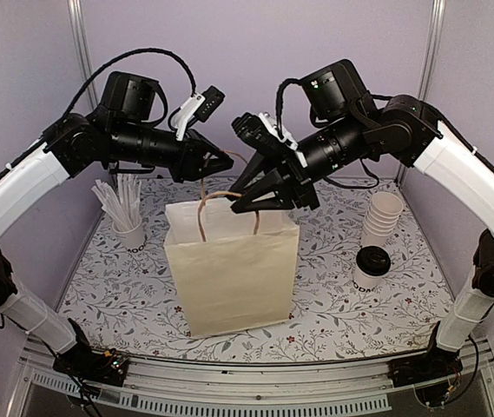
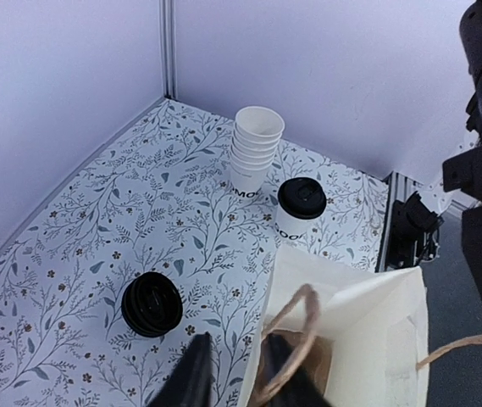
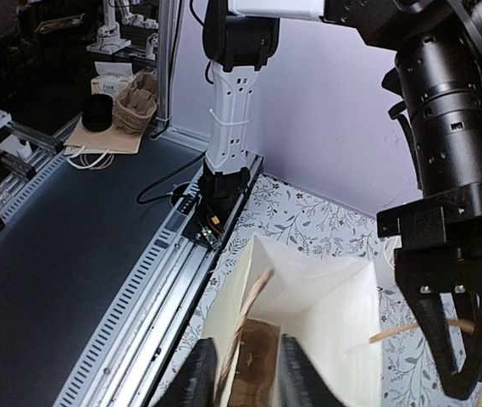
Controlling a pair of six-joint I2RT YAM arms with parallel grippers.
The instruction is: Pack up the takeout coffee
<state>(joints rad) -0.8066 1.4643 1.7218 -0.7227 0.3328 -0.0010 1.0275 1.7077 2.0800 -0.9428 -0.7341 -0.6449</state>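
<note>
left gripper [image 2: 239, 348]: jaws slightly apart, handle [image 2: 301, 326] of bag [image 1: 229, 269] loose against one finger | right gripper [image 3: 247, 348]: jaws slightly apart, other handle [image 3: 245, 318] between them (not pinched) | coffee [image 1: 372, 265]: upright on table [image 1: 316, 330], right of bag, just beside cup stack [image 1: 382, 217]

Floral table [image 1: 333, 323] — bearing bag [image 1: 233, 269], stir-stick cup [image 1: 129, 234], cup stack [image 1: 382, 217], takeout coffee [image 1: 371, 268], black lids [image 2: 151, 303]

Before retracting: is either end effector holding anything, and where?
Nothing clamped. The left end effector and right end effector each straddle a brown twisted-paper handle of the cream paper bag, jaws apart.
</note>
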